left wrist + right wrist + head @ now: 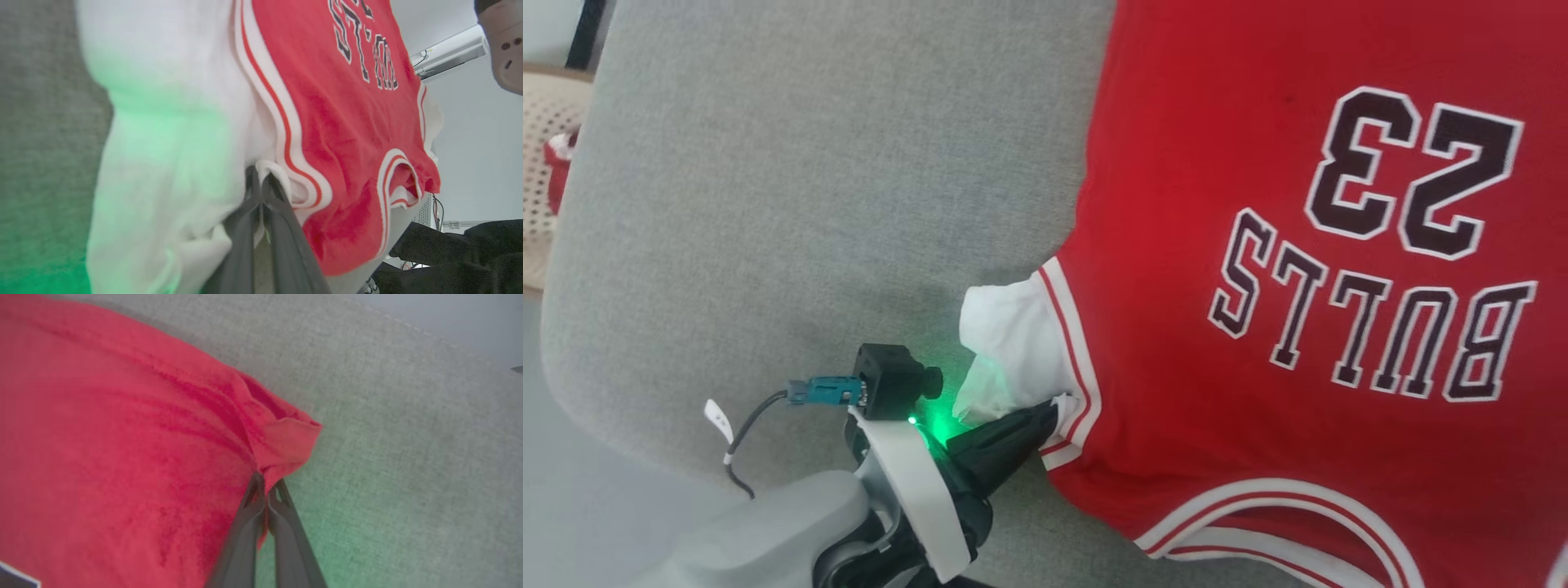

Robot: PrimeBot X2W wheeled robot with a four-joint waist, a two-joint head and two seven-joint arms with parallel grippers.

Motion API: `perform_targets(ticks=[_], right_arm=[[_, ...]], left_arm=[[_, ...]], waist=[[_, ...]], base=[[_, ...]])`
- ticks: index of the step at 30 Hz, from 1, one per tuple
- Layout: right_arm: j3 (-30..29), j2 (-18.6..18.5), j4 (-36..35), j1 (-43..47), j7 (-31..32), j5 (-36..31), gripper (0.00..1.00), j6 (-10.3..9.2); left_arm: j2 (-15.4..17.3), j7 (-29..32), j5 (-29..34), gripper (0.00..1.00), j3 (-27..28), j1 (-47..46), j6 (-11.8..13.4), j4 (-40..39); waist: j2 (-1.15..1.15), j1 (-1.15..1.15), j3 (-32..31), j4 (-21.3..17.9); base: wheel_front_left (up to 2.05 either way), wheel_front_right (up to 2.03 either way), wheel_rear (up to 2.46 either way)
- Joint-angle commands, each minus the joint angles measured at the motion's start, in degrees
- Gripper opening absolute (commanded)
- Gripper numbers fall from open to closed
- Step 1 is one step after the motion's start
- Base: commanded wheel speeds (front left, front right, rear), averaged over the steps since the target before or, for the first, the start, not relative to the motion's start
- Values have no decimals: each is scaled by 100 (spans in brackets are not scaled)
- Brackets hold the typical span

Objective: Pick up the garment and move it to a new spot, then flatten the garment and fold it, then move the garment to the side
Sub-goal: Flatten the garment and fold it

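Note:
The garment point(1258, 269) is a red jersey with "BULLS 23" on its chest, lying face up on a grey cushioned surface point(809, 204) with its lettering upside down in the head view. A white sleeve point(1005, 351) bunches at its left side. My left gripper point(1049, 412) is shut on the striped trim where sleeve meets body; the left wrist view has the garment point(327, 122) pinched at my left gripper point(261, 179). In the right wrist view, my right gripper point(266, 484) is shut on a red corner of the garment point(282, 445).
The grey cushion's rounded edge point(556, 343) runs down the left of the head view, with pale floor beyond. A woven cream object with something red point(551, 163) sits past that edge. Bare grey fabric point(408, 437) lies to the right of the held corner.

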Motion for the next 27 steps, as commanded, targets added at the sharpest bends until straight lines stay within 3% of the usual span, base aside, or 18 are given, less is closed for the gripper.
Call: perform_targets(ticks=[1, 8, 19, 27], right_arm=[[242, -93, -206, 344, -53, 268, 0, -11], [1010, -903, -1567, 1368, -285, 1342, 0, -11], [1172, -1775, -3410, 3690, -970, 2519, 0, -11], [912, -1800, -4356, 5799, -1567, 2523, 0, -10]], left_arm=[[-110, 40, -36, 0, 57, -44, 124, 365], [274, 8, -47, 0, 405, 206, 122, 332], [570, 5, 62, 0, 875, 786, 78, 227], [651, 3, 158, 0, 1275, 1252, 77, 180]], waist=[[-1, 0, -211, -182], [-1, 0, -666, -631], [-1, 0, -1241, -1117], [-1, 0, -1507, -1344]], base=[[0, 0, 0], [0, 0, 0], [0, 0, 0], [0, 0, 0]])
